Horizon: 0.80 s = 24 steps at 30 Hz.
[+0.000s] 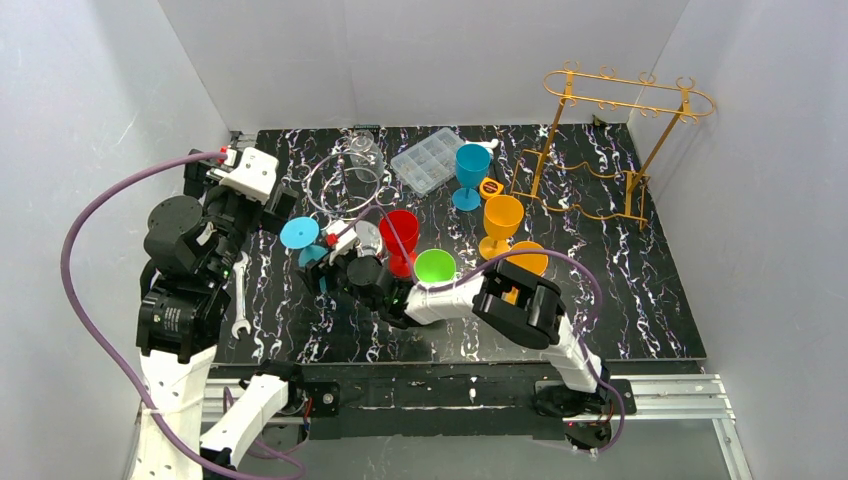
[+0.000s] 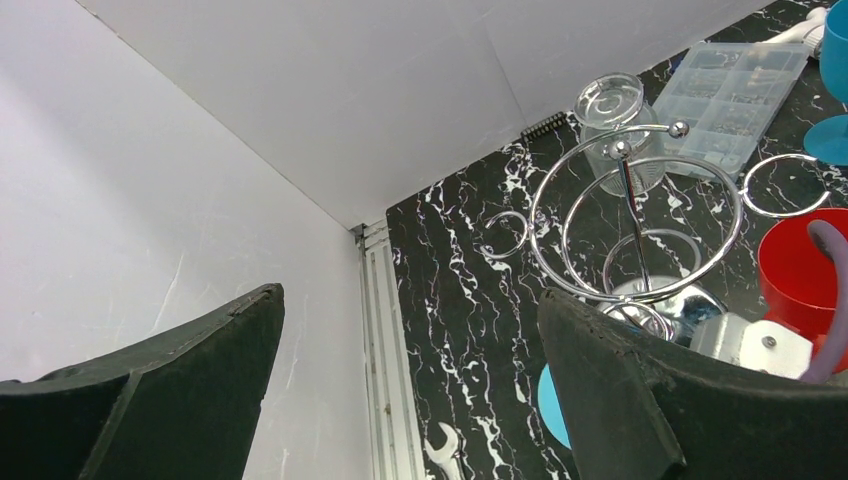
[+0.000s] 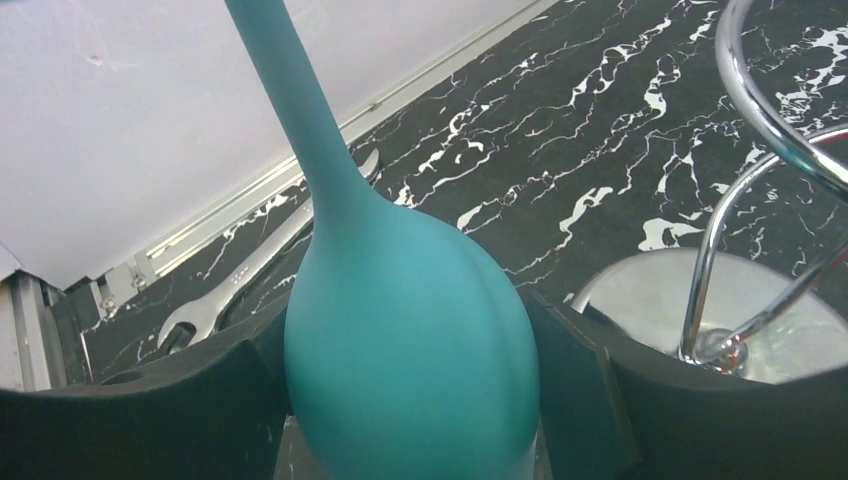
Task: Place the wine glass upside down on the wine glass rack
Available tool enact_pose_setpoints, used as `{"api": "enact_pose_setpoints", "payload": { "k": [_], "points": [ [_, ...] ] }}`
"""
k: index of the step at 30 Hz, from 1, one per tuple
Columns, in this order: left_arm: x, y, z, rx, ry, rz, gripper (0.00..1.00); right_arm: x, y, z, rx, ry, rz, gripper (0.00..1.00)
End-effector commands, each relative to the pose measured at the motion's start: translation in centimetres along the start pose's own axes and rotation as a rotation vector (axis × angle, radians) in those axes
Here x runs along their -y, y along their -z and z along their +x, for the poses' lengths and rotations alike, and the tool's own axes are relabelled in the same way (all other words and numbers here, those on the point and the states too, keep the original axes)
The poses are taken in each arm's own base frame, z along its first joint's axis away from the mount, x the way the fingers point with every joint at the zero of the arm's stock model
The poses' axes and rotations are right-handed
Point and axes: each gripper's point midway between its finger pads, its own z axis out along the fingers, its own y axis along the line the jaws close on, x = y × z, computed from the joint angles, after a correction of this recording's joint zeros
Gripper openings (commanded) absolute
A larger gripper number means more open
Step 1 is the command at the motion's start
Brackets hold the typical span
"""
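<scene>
Right gripper (image 3: 405,430) clamps the inverted teal wine glass (image 3: 400,300) by its bowl; keep it vertical while sliding the stem into the chrome rack (image 3: 640,295).

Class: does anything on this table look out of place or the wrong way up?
The teal wine glass is inverted, its bowl clamped in the right claw with the foot uppermost, while the red glass and orange glass stand upright. A wrench lies oddly among the glassware.
</scene>
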Motion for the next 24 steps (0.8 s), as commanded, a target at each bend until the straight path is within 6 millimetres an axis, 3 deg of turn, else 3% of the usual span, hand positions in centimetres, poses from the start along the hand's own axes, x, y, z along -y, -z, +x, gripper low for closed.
{"api": "enact_pose_setpoints", "payload": {
  "k": [1, 11, 19, 22, 23, 24],
  "points": [
    [-0.4, 0.4, -0.7, 0.035, 0.002, -0.016, 0.98, -0.6, 1.1, -6.4, 0.148, -0.019, 0.004, 0.45],
    [-0.3, 0.4, -0.4, 0.032, -0.009, -0.016, 0.98, 0.7, 1.0, -8.0, 0.177, -0.014, 0.026, 0.45],
    [-0.2, 0.2, -0.4, 0.036, -0.016, -0.012, 0.98, 3.9, 0.6, -7.9, 0.178, -0.045, 0.084, 0.46],
    [-0.1, 0.0, -0.5, 0.037, -0.011, -0.01, 0.98, 4.7, 0.6, -7.2, 0.163, -0.041, 0.105, 0.52],
    [-0.1, 0.0, -0.5, 0.04, -0.008, -0.008, 0.98, 5.0, 0.6, -6.7, 0.152, -0.037, 0.116, 0.61],
    [-0.1, 0.0, -0.6, 0.042, -0.007, -0.008, 0.98, 5.2, 0.6, -6.3, 0.144, -0.036, 0.121, 0.63]
  ]
}}
